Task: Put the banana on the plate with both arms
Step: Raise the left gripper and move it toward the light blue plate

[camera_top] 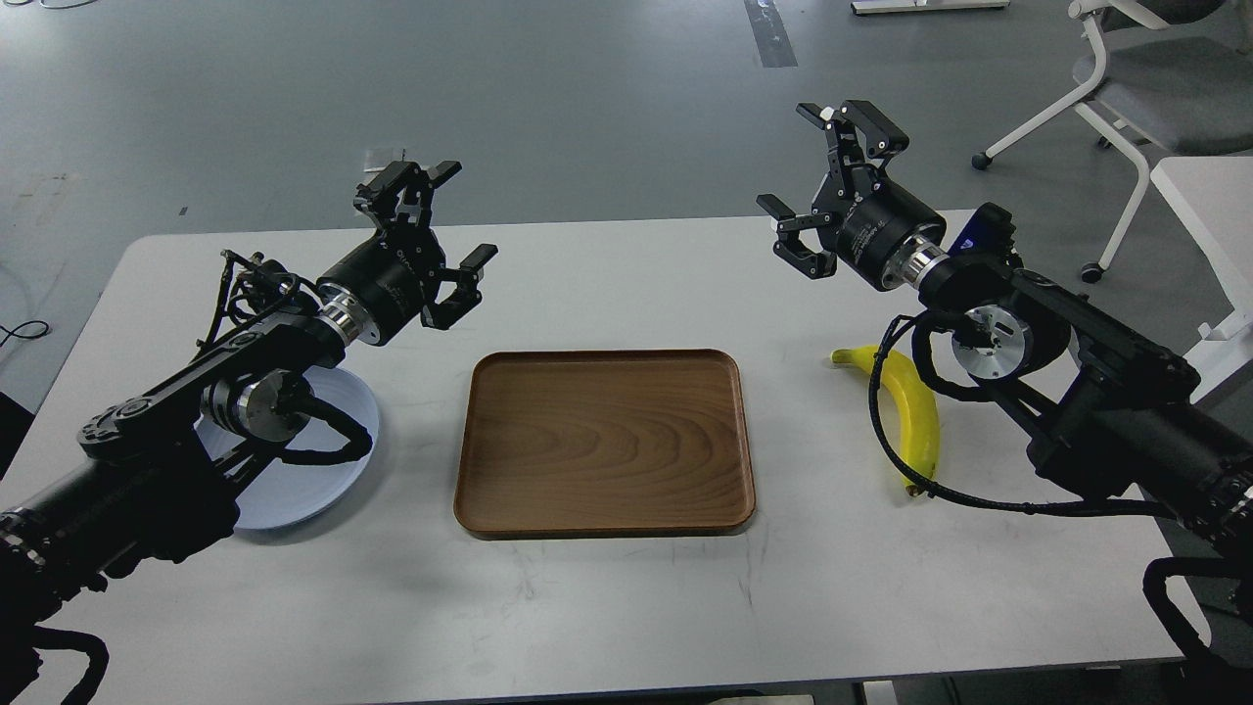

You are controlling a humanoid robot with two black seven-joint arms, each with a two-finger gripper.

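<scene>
The yellow banana (pixel 910 416) lies on the white table at the right, partly crossed by my right arm's black cable. The pale blue-grey plate (pixel 328 470) sits at the left, largely hidden under my left arm. My left gripper (pixel 436 240) is open and empty, raised above the table behind the plate. My right gripper (pixel 832 181) is open and empty, raised above the table's back right, well above and behind the banana.
A brown wooden tray (pixel 605 441) lies in the table's middle, between plate and banana. The white table (pixel 626 284) has its far edge just behind the grippers. A grey office chair (pixel 1145 88) and another white table (pixel 1209 206) stand at the right.
</scene>
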